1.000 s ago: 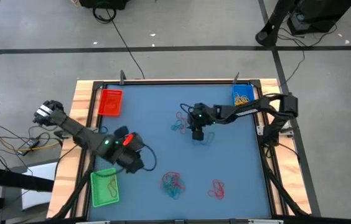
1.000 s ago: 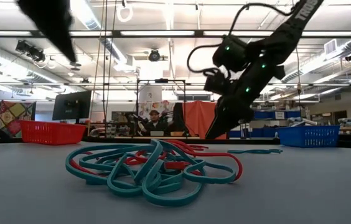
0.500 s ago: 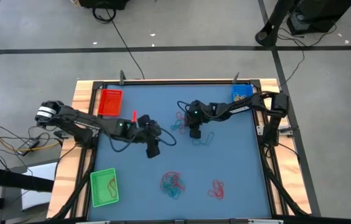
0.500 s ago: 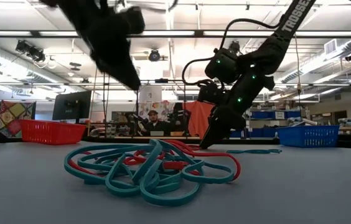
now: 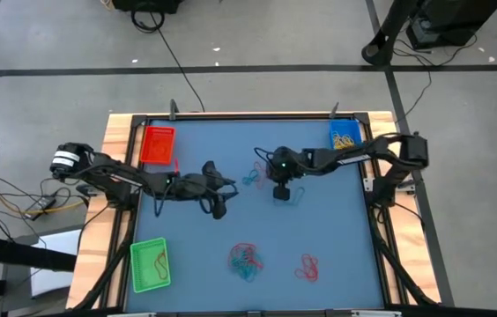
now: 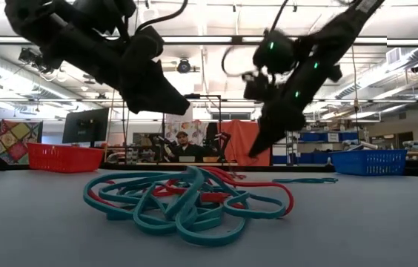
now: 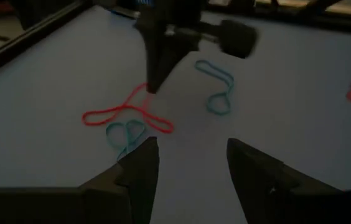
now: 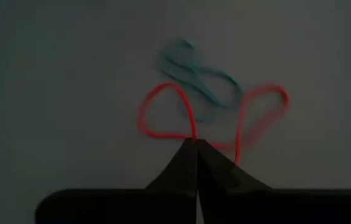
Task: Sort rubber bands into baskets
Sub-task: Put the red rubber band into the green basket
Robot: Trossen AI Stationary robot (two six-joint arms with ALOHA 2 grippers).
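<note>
My right gripper [image 8: 195, 144] is shut on a red rubber band [image 7: 126, 113] near the table's middle. A teal band [image 7: 126, 134] lies against the red one, and another teal band [image 7: 216, 87] lies a little beyond it. My left gripper [image 7: 191, 163] hovers open to the left of these bands, above the table, with nothing between its fingers. The red basket [image 5: 158, 145] stands at the far left, the blue basket [image 5: 344, 134] at the far right, and the green basket [image 5: 149, 264] at the near left. My right gripper pinches the red band's middle stretch [image 8: 191, 132], between its two loops, at the very ends of its two fingers. The fingers come from above, pointing steeply down. The pinched stretch is drawn up to the fingertips, while both loops [image 7: 98, 117] still lie on the table.
A tangle of teal and red bands [image 5: 244, 260] lies near the front middle, right before the low camera. A small red bunch [image 5: 307, 267] lies to its right. The green and blue baskets hold bands. A person [image 6: 184, 144] sits in the room behind.
My left gripper has swung from beside the green basket toward the table's middle, up to the bands at my right gripper. My right gripper dipped toward the table and has then risen a little.
</note>
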